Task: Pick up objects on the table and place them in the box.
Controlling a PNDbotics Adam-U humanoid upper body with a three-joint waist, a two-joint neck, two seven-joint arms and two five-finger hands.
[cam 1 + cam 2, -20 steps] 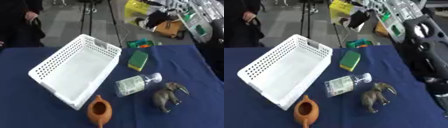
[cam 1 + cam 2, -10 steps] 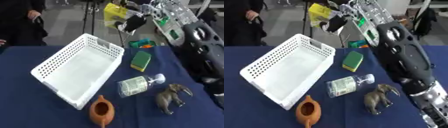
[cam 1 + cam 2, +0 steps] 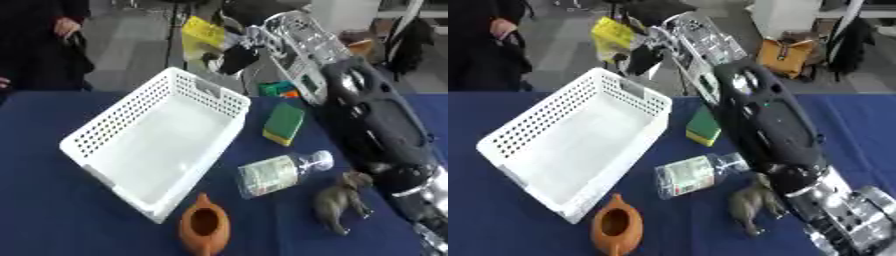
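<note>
A white perforated basket lies askew on the blue table. To its right are a green and yellow sponge, a clear plastic bottle on its side, a grey-brown elephant figure and an orange clay pot near the front edge. My right arm stretches from the lower right across the sponge's right side towards the far edge. Its dark hand hangs in the air past the basket's far corner, blurred, with a yellow bag in it. The arm hides part of the elephant in the right eye view.
A small green and orange thing sits at the table's far edge beside the arm. Beyond the table are tripod legs and a person in dark clothes at the upper left.
My right arm has come in from the right and reached up and to the left, so the hand is now past the basket's far corner. The view has shifted slightly too.
</note>
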